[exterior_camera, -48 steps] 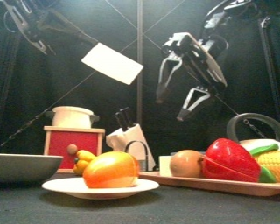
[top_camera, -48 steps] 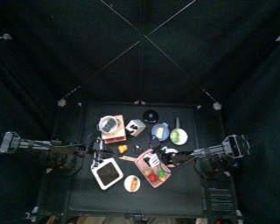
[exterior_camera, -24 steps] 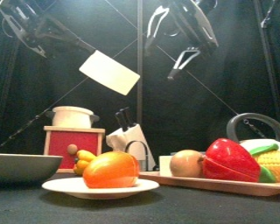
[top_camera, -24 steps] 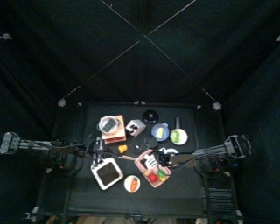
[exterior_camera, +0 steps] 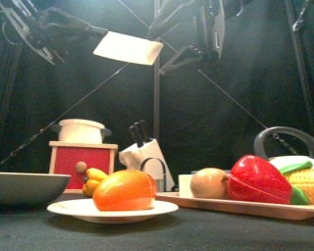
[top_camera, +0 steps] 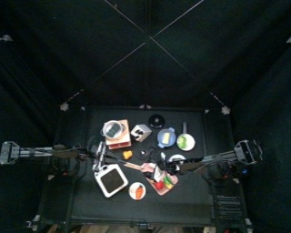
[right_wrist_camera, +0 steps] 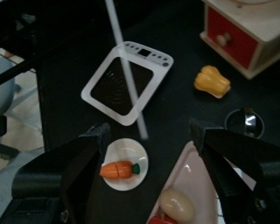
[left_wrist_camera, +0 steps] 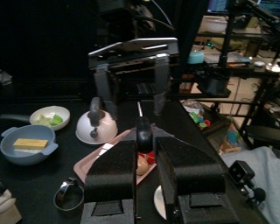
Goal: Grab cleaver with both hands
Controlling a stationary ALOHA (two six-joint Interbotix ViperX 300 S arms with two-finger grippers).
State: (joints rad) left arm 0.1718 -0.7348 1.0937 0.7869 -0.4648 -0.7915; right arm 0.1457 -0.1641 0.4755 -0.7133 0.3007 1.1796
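Note:
The cleaver [exterior_camera: 129,47] hangs high above the table, its pale broad blade nearly level. My left gripper [exterior_camera: 42,34] is shut on its handle. In the left wrist view the handle [left_wrist_camera: 143,140] sits between the jaws and the blade runs away edge-on. My right gripper [exterior_camera: 186,41] is open at the blade's far end. The left wrist view shows it [left_wrist_camera: 133,79] with one finger on each side of the blade, not closed on it. In the right wrist view the blade is a thin white line [right_wrist_camera: 122,66] above the spread jaws.
Below stand a wooden tray [exterior_camera: 219,206] with a red pepper [exterior_camera: 255,179] and corn, a plate [exterior_camera: 81,214] with a carrot, a grey bowl [exterior_camera: 23,186], a red grinder box [exterior_camera: 81,157], a knife block [exterior_camera: 144,157] and a kettle [exterior_camera: 290,147]. A toy hob lies under the left gripper.
The left gripper has turned the cleaver's blade more level. The right gripper has risen and moved left, up to the blade's far end.

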